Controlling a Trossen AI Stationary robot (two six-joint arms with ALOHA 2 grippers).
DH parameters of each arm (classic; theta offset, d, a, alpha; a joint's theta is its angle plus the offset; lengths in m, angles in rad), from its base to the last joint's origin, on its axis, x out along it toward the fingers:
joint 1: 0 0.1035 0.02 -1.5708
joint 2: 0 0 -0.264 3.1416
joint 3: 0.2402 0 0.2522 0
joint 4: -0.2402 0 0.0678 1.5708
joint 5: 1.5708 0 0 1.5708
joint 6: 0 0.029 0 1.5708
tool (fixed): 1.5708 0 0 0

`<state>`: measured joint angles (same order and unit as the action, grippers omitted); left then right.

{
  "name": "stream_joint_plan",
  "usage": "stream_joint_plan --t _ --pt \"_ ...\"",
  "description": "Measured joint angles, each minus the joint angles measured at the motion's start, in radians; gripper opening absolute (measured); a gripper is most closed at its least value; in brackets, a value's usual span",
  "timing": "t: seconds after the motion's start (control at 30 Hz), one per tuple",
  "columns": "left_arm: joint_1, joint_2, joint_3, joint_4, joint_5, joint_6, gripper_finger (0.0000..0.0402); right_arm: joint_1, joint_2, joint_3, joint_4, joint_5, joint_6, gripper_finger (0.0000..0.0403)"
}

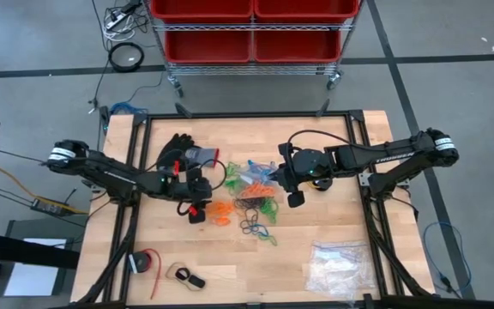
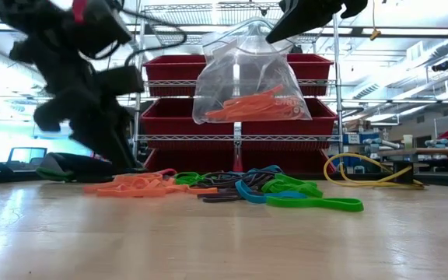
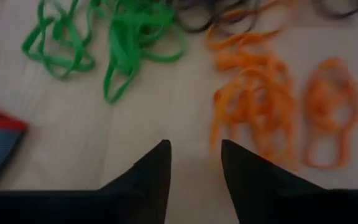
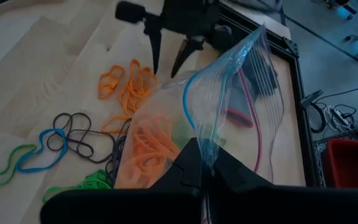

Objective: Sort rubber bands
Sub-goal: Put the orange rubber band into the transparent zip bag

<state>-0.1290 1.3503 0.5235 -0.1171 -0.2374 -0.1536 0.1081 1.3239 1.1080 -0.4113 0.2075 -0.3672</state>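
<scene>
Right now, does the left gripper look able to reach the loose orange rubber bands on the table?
Probably yes: the left gripper hangs open just short of the orange rubber bands, with only bare table between them.

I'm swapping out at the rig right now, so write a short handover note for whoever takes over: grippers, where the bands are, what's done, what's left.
Right gripper: shut on the rim of the clear bag, holding it up off the table.
Left gripper: open, empty, low over the table beside the loose orange bands.
Done: some orange bands in the bag.
Left: more orange bands on the wood, plus green bands, blue bands and black bands, tangled in one pile at mid-table.
</scene>
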Motion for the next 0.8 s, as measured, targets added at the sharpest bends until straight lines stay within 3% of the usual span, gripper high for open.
stream_joint_plan --t 0.27,0.4,0.5,0.63,0.8 --pt "0.058 0.085 -0.086 0.208 0.032 0.002 0.0138 0.000 0.000 0.000 0.002 0.000 0.000 0.0000" --pt "0.064 0.096 -0.087 0.290 0.143 0.041 0.0069 -0.001 0.000 0.000 0.005 0.000 0.000 0.0000" --pt "0.069 0.090 -0.062 0.235 0.101 0.066 0.0013 -0.003 0.000 0.000 0.006 0.000 0.000 0.0000" --pt "0.095 0.088 -0.025 0.076 -0.041 0.033 0.0008 -0.003 0.000 0.000 0.006 0.000 0.005 0.0000" --pt "0.109 0.078 -0.016 0.097 0.066 0.004 0.0028 -0.003 0.000 0.000 0.006 0.000 0.007 0.0000"
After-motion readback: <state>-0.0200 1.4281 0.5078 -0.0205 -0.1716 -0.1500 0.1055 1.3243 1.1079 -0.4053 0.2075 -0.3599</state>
